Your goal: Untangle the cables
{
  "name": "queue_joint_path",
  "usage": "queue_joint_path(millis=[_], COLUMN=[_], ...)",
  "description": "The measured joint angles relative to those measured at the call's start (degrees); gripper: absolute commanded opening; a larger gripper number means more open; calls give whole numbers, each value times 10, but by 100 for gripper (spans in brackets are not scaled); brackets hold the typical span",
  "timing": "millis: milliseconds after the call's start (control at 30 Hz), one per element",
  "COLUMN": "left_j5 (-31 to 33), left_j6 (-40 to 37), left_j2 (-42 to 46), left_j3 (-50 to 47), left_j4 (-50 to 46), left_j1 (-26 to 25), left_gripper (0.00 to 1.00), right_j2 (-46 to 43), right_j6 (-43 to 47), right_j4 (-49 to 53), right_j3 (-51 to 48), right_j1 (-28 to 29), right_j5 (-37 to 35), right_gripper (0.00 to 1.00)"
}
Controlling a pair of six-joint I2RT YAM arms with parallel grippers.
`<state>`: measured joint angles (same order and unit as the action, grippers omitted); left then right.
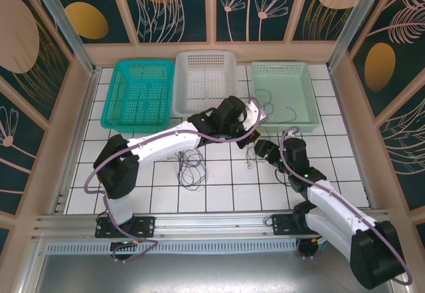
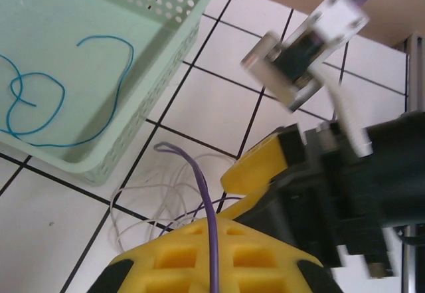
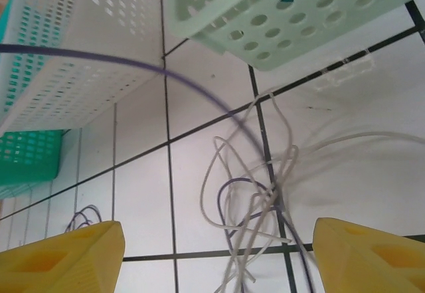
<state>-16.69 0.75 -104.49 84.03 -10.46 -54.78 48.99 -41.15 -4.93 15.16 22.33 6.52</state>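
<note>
On the tiled table: both arms are being reached toward the middle-right, close to the mint basket.
Baskets: a teal basket, a white basket and the mint one are being lined along the far edge; one blue cable is being kept inside the mint one.
Left gripper: jaws are being pressed fully together on a purple cable, which is being lifted off the tiles.
Right gripper: jaws are being held wide apart, nothing gripped; the pale tangle is being framed between the fingertips.
Cables: the pale tangle, with the purple strand threaded through it, is being left just beside the mint basket's near corner; a dark tangle is being left well apart, by the left arm.
Handling: judged very light, thin, floppy and slick; neighbouring loops are likely being dragged along when one strand is pulled.
Grip spot: a free pale loop at the tangle's edge is being favoured, not the crossing in the middle.
</note>
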Motion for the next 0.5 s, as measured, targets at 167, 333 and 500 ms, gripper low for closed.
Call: queue_joint_path(millis=[167, 333, 500], left_j5=[2, 3, 25], left_j6=[7, 9, 7], left_j2=[55, 115, 151], left_j3=[-7, -9, -9], left_j4=[16, 47, 62], left_j1=[0, 0, 0], left_gripper=[0, 0, 0], right_j2=[79, 119, 117], right_j6=[-15, -28, -30], right_j4=[-9, -13, -11], right_j3=[3, 4, 5], right_j1=[1, 2, 3], right_j5=[-25, -40, -57], right_gripper=[74, 74, 74])
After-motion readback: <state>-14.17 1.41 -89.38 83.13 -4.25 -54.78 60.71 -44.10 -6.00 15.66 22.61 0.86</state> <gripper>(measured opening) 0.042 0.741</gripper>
